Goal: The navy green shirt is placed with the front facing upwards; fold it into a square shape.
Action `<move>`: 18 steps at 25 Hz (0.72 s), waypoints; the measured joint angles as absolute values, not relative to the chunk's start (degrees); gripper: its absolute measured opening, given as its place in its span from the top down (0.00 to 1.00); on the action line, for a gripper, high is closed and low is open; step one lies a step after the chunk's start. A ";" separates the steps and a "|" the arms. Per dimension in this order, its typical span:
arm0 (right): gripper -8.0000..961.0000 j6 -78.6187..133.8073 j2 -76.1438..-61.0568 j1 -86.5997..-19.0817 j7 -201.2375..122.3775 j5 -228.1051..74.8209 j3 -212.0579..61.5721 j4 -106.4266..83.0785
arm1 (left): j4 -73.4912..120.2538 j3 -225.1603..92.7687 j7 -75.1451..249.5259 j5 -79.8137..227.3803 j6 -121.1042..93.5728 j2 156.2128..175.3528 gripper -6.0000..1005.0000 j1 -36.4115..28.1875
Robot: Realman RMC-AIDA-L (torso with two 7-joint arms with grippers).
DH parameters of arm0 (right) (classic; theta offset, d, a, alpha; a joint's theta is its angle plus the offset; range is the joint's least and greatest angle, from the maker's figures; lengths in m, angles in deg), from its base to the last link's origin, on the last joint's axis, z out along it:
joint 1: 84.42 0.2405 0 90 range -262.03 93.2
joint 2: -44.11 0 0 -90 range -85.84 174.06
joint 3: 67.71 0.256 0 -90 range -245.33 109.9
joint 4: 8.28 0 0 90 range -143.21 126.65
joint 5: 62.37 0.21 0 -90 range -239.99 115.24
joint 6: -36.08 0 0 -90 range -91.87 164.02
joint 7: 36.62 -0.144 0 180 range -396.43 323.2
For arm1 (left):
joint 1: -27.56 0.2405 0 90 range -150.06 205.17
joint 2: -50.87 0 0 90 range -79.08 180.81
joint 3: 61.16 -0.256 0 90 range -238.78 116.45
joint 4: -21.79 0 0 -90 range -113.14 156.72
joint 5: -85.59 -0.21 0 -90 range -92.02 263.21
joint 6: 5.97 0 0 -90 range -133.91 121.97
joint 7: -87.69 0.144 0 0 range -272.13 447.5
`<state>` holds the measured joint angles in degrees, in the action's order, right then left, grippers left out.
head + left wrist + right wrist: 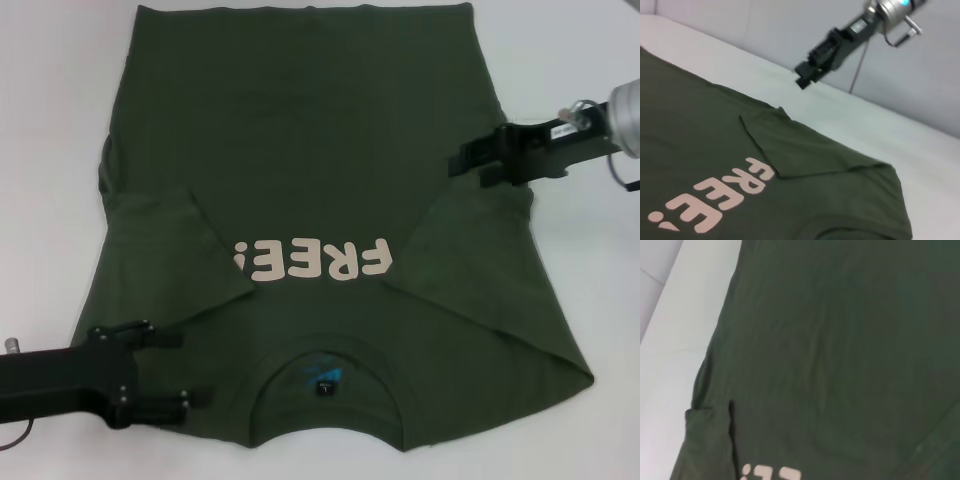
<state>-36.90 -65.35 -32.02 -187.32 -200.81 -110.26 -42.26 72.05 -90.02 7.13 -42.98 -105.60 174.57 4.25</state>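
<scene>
Shirt (320, 170), dark olive-green tee, lies flat and front up on the white table (50, 120). Collar (325, 385) with a small blue neck label (325, 372) sits at the robot's near edge, hem at the far edge. Cream "FREE!" print (312, 262) reads upside down from the head view. Both short sleeves are already turned inward onto the chest: left sleeve (190, 245) covers the edge of the "!", right sleeve (470, 270) just reaches the "F".

Left gripper (190, 370) is low over the shirt's left shoulder, beside the collar, fingers spread apart with nothing between them. Right gripper (475, 158) hangs above the shirt's right side edge, roughly mid-body, well apart from the left one; its black fingers look parted and hold no cloth. The left wrist view shows it (802, 75) raised off the table beyond the folded right sleeve (815, 150).

Step, as I judge it: sleeves are in, body fold not started. Shirt is a long rectangle, not yet a square.

Next move probably calls for both grippers at matching corners, either collar-side shoulders or hem, pinching through all layers, then carrying that end over toward the other. Left is near a shoulder; right would need to come to the opposite shoulder first. Risk: tucked sleeves slipping out on the lift.
</scene>
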 joint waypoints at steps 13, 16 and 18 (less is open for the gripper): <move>0.11 -55.76 -63.09 -51.35 -172.91 -181.23 -101.83 -48.89 | 72.07 -79.36 -26.50 -42.15 -114.37 168.77 0.05 0.86; 0.11 -57.85 -62.86 -55.41 -169.51 -181.35 -102.07 -48.89 | 72.17 -77.39 -36.19 -46.64 -113.96 166.91 0.05 0.39; 0.11 -58.98 -62.77 -57.64 -166.01 -181.67 -102.18 -48.67 | 72.25 -75.38 -40.41 -50.63 -113.92 166.00 0.05 -0.33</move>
<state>-58.98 -62.77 -57.64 -166.01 -181.67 -102.18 -48.67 72.25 -75.38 -40.41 -50.63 -113.92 166.00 -0.33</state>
